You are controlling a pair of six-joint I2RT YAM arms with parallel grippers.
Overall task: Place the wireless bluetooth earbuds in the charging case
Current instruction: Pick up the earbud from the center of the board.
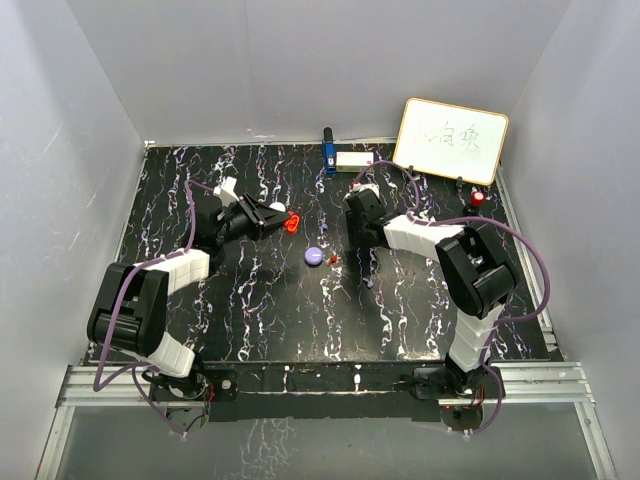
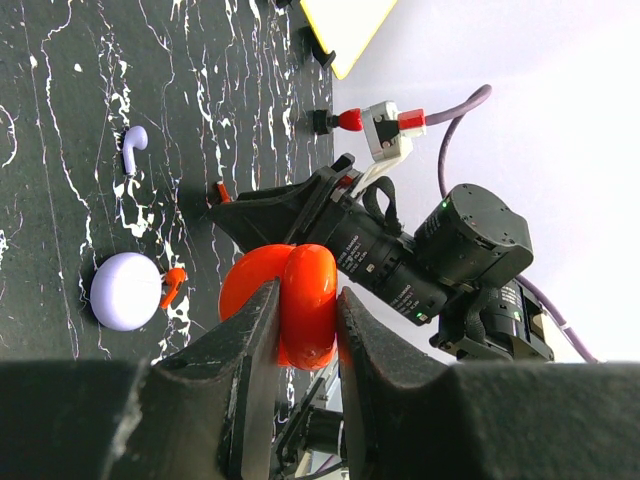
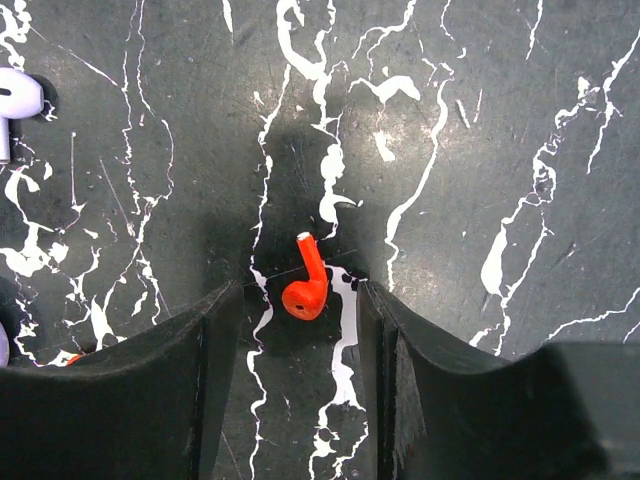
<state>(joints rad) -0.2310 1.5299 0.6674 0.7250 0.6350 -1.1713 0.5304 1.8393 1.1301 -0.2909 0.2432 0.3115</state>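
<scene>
Top view: left gripper [image 1: 284, 220] clenched on red charging case [image 1: 291, 222], held off table [image 1: 250, 310]. One purple case [image 1: 314, 256] mid-table, spare red earbud [image 1: 331, 259] touching its right side. One purple earbud [image 1: 370, 283] nearer right arm. Right gripper [image 1: 352, 203] down low, stuff under it hidden.

Left wrist: red charging case [image 2: 305, 300] looks hinged open, inside can't tell. Purple case [image 2: 125, 290] shut. Purple earbud [image 2: 133, 147] lying flat.

Right wrist: red earbud [image 3: 305, 285] flat on table, long axis running away from camera, stem tip far, bulb near. Right gripper [image 3: 298, 320] spread either side, gaps both sides, nothing grabbed. One purple earbud [image 3: 15, 98] top left.
</scene>
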